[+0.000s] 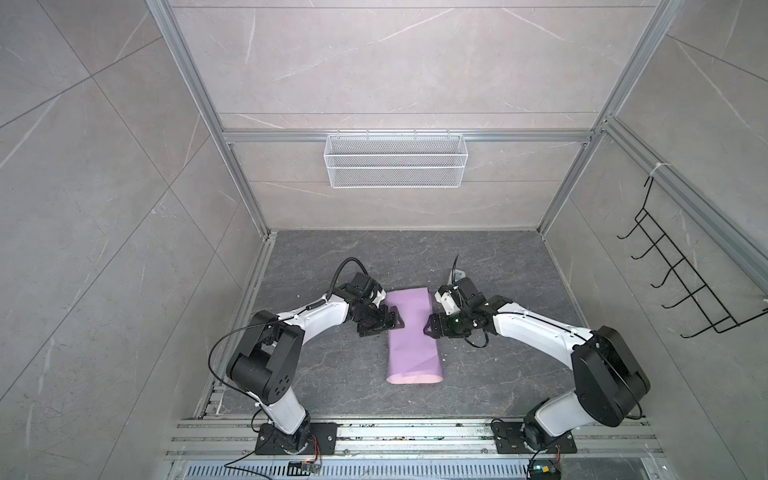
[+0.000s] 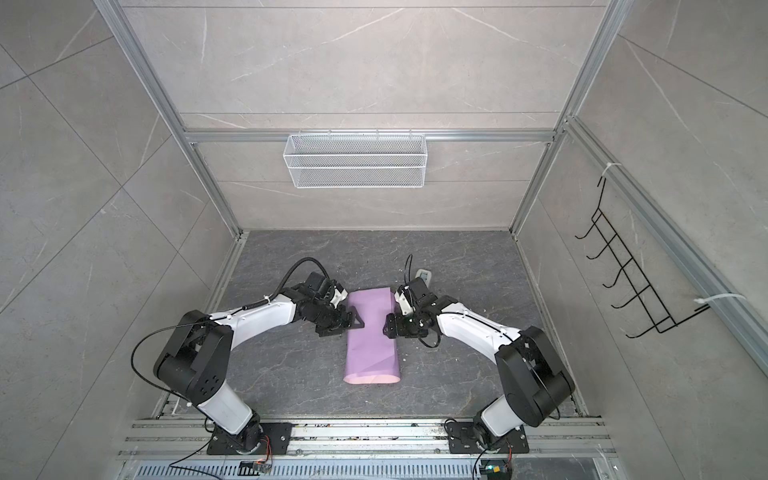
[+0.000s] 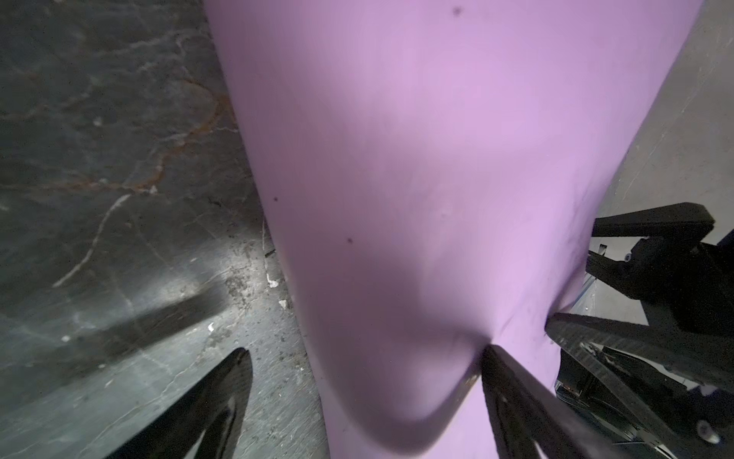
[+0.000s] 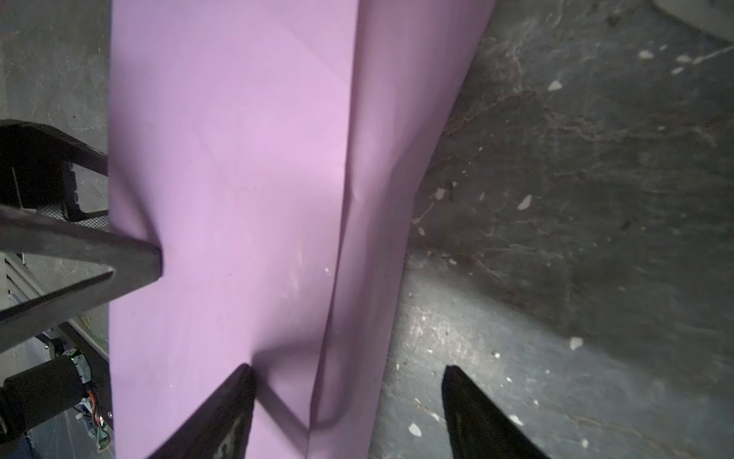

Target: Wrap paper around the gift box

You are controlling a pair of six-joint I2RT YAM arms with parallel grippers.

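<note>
The paper [image 1: 411, 332] [image 2: 370, 345] lies folded into a long lilac bundle on the dark table, its pale pink face showing at the near open end [image 1: 415, 378]. The gift box is hidden. My left gripper [image 1: 384, 326] [image 2: 345, 326] [image 3: 366, 349] stands open astride the bundle's left edge, one fingertip [image 3: 492, 357] denting the paper [image 3: 397, 159] and the other over the table. My right gripper [image 1: 430, 326] [image 2: 387, 326] [image 4: 346, 368] is open astride the right edge, with one fingertip [image 4: 242, 377] pressing the paper [image 4: 238, 159].
A small grey-white tape dispenser [image 1: 457, 274] [image 2: 424, 275] sits just behind the right wrist. A white mesh basket [image 1: 395, 160] hangs on the back wall. A black hook rack [image 1: 681, 274] hangs on the right wall. Aluminium rails run along the table's front edge [image 1: 415, 432].
</note>
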